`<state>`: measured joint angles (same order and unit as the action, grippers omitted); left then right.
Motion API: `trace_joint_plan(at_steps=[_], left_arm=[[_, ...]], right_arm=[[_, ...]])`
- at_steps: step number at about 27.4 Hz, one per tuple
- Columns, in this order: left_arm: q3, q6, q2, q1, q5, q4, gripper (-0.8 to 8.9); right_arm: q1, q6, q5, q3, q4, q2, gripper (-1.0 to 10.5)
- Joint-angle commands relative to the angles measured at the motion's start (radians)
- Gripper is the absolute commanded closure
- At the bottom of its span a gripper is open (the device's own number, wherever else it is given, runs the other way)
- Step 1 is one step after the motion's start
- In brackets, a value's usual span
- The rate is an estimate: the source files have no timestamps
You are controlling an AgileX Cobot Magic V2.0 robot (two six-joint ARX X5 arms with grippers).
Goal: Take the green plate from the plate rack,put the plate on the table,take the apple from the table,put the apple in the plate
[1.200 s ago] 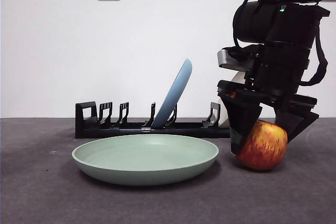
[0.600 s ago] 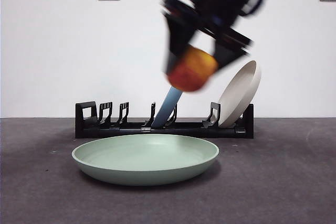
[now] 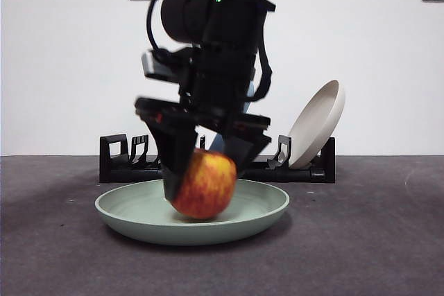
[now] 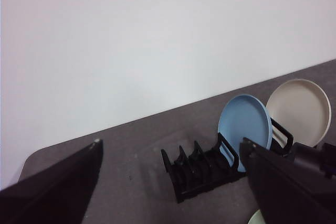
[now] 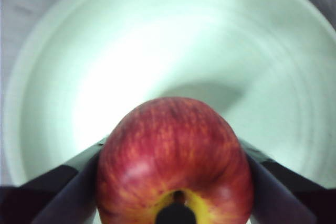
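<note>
Red apple [image 3: 202,184] sits clamped in your right tool [image 3: 205,171], low inside the green plate [image 3: 132,207]; release early and it may roll off.

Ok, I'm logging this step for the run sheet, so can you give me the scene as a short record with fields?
Held object: red, yellow-streaked apple, clamped between the right gripper's black jaws
Apple position: low inside the pale sage-green round plate; contact with it cannot be told
Green plate: flat on the dark grey matte table
Rack: long black plastic plate rack behind the plate, holding a light blue plate and a cream-white dish
Left gripper: jaws open, raised, holding nothing
</note>
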<state>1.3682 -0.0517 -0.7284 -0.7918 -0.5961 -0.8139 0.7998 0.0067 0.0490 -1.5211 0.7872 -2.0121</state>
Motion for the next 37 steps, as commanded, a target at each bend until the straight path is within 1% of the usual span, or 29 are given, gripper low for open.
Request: trace_joint_plan(at_steps=[1, 6, 7, 8, 9, 11, 13, 15, 23, 27, 32, 37], left_arm=[[-0.003, 0.0, 0.003, 0.003, -0.005, -0.005, 3.77], [-0.003, 0.0, 0.003, 0.003, -0.005, -0.023, 3.77], [-0.003, 0.0, 0.003, 0.003, -0.005, -0.024, 3.77], [-0.003, 0.001, 0.003, 0.003, -0.005, -0.026, 3.77], [-0.003, 0.001, 0.003, 0.003, -0.005, -0.027, 3.77], [-0.003, 0.001, 0.003, 0.003, -0.005, -0.031, 3.77], [-0.003, 0.004, 0.003, 0.003, -0.005, -0.038, 3.77], [-0.003, 0.004, 0.003, 0.003, -0.005, -0.046, 3.77], [-0.003, 0.008, -0.002, 0.003, -0.003, -0.067, 3.77], [-0.003, 0.031, -0.016, 0.003, 0.006, -0.071, 3.77], [-0.003, 0.031, -0.059, 0.003, 0.094, -0.071, 3.77], [-0.003, 0.021, -0.131, 0.003, 0.214, -0.07, 3.78]], right_arm=[[0.0, -0.009, -0.002, 0.002, -0.002, -0.017, 9.6], [0.001, -0.01, -0.003, 0.002, -0.003, -0.019, 9.3], [0.001, -0.009, -0.002, 0.002, -0.003, -0.02, 9.0], [0.001, -0.009, -0.002, 0.002, -0.003, -0.021, 8.3], [0.001, -0.009, -0.002, 0.002, -0.003, -0.022, 7.2], [0.001, -0.009, -0.003, 0.002, -0.003, -0.023, 5.6], [0.001, -0.008, -0.003, 0.002, -0.004, -0.023, 4.7], [0.001, -0.008, -0.003, 0.002, -0.005, -0.023, 4.4], [-0.003, -0.004, 0.0, -0.008, -0.011, -0.01, 4.4], [-0.006, -0.005, 0.0, -0.021, 0.002, 0.051, 4.4], [-0.009, -0.005, -0.004, -0.021, 0.017, 0.2, 4.4], [-0.031, -0.013, -0.003, -0.021, 0.04, 0.387, 4.5]])
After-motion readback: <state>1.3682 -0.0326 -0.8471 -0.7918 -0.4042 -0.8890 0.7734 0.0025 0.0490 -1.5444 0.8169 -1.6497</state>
